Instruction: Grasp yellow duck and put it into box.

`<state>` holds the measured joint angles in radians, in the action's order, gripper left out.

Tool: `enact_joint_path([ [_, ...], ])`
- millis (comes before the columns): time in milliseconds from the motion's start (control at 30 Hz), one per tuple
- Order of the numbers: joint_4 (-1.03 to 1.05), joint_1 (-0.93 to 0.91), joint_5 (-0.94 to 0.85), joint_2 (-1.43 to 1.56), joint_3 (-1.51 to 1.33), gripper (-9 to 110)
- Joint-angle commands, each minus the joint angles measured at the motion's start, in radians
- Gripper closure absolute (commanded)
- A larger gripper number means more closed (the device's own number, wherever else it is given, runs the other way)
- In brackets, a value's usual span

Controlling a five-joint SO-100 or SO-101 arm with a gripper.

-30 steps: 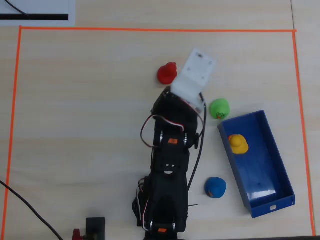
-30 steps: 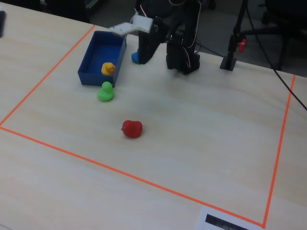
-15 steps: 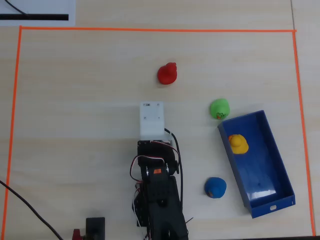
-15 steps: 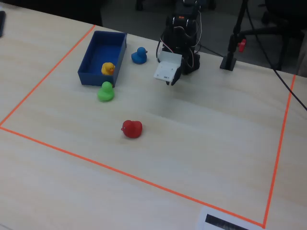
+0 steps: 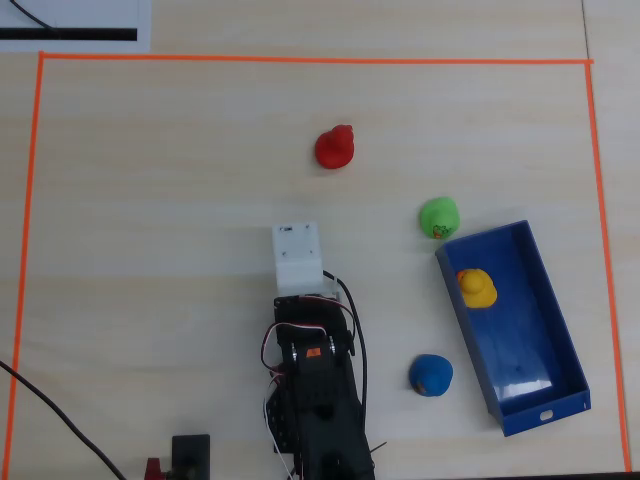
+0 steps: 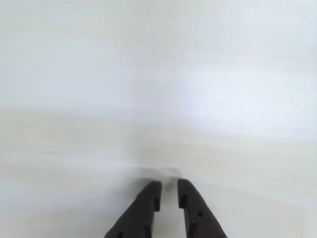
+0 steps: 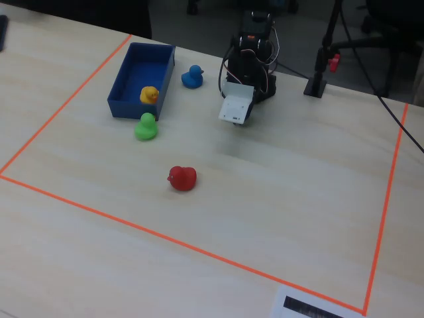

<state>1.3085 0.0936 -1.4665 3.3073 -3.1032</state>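
The yellow duck [image 5: 477, 287] sits inside the blue box [image 5: 530, 350], near its end away from the white mark; in the fixed view the duck [image 7: 150, 95] is in the near half of the box [image 7: 130, 108]. My arm is folded back at the table's edge, well apart from the box. In the wrist view my gripper [image 6: 169, 186] hangs just above bare table, its jaws nearly together with only a thin gap and nothing between them. In the overhead view the white wrist mount [image 5: 297, 258] covers the jaws.
A green duck [image 5: 438, 217] stands just outside the box's near corner. A blue duck [image 5: 431, 375] lies beside the box's long wall. A red duck [image 5: 334, 148] lies mid-table. Orange tape [image 5: 300, 59] frames the work area. A black stand [image 7: 318, 79] is behind the arm.
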Motion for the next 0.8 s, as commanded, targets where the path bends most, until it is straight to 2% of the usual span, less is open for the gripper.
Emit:
enact_joint_path([
  [0,0.029,-0.018,-0.008,0.003,0.006,101],
  [233,0.029,-0.034,-0.006,0.003,0.005,98],
  [767,0.029,-0.034,-0.006,0.003,0.005,97],
])
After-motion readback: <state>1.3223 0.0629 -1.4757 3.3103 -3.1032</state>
